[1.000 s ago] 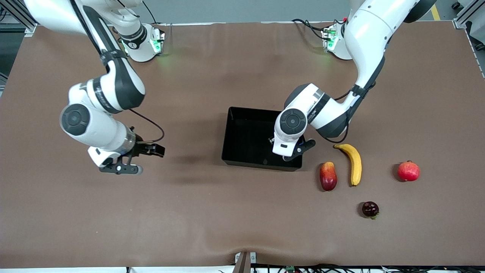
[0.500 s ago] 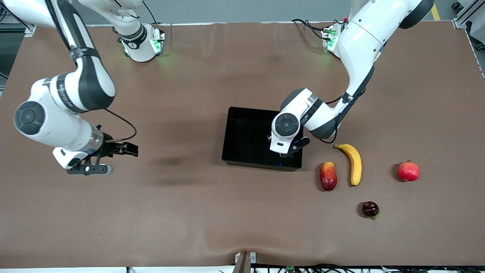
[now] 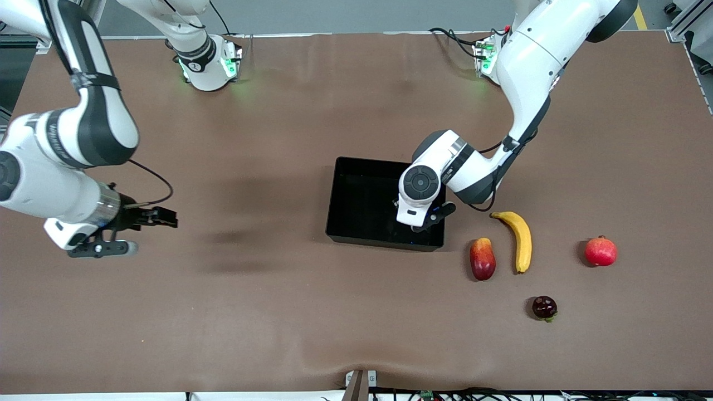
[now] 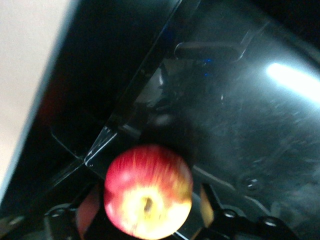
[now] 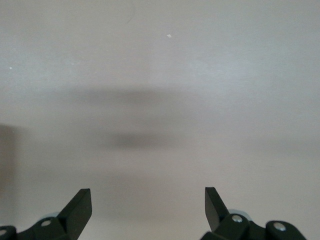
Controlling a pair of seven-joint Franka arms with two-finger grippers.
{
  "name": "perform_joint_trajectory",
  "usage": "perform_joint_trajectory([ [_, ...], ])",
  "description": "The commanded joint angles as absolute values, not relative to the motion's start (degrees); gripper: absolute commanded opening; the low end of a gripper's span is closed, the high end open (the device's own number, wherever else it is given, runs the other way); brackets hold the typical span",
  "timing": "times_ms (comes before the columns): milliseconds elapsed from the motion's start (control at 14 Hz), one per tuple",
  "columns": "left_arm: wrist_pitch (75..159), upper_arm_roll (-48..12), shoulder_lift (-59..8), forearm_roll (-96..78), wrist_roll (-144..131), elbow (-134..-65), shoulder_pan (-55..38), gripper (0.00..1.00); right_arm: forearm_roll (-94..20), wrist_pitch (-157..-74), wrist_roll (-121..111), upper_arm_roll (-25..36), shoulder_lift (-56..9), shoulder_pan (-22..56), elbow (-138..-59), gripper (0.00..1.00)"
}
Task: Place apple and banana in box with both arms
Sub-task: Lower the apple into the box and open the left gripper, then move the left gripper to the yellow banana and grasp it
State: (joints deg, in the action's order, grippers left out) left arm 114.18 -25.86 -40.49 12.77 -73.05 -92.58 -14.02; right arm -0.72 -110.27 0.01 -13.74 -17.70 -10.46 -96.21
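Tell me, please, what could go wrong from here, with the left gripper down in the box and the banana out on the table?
1. The apple sits between the left gripper's fingers inside the box; if it clings to a pad, lifting may drag it out.
2. The banana lies close beside the mango, so a grasp there may knock the mango.
3. The right gripper hangs open over bare table, away from every fruit.
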Motion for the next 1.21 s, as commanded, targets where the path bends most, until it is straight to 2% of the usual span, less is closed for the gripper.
perform_joint_trajectory([
  [0,110.4,-25.6,-36.6,14.2,-73.8,-88.1,-13.8,1.00,-1.1,-107.8,-2.5,-14.8,-14.1,-13.4,-96.9,1.00],
  [143,106.3,-25.6,-33.3,13.7,-73.3,-84.1,-11.2,1.00,-1.1,-106.7,-2.8,-14.8,-12.1,-14.1,-96.9,1.00],
  [286,103.0,-25.9,-29.8,13.3,-69.8,-83.2,-7.8,1.00,-0.8,-105.0,-2.9,-14.3,-9.4,-14.4,-96.7,1.00],
  [429,101.4,-26.0,-26.7,12.7,-65.6,-85.9,-2.6,1.00,-0.3,-100.7,-3.0,-13.5,-7.8,-14.3,-95.2,1.00],
  [643,102.0,-26.3,-26.1,12.7,-56.0,-90.0,6.5,1.00,-0.2,-95.6,-3.0,-13.4,-3.5,-15.3,-92.7,1.00],
  [786,106.9,-26.3,-26.4,13.4,-50.0,-94.9,11.8,1.00,-0.2,-91.0,-2.3,-10.9,-0.5,-13.2,-92.7,1.00],
  [1000,117.7,-26.2,-27.9,13.7,-44.9,-102.8,16.8,1.00,-0.3,-88.2,-1.8,0.1,1.8,-3.3,-92.6,1.00],
  [1143,125.4,-26.1,-29.5,16.5,-44.1,-107.1,18.8,0.99,-1.0,-86.7,-0.8,0.5,1.8,-3.0,-91.1,1.00],
])
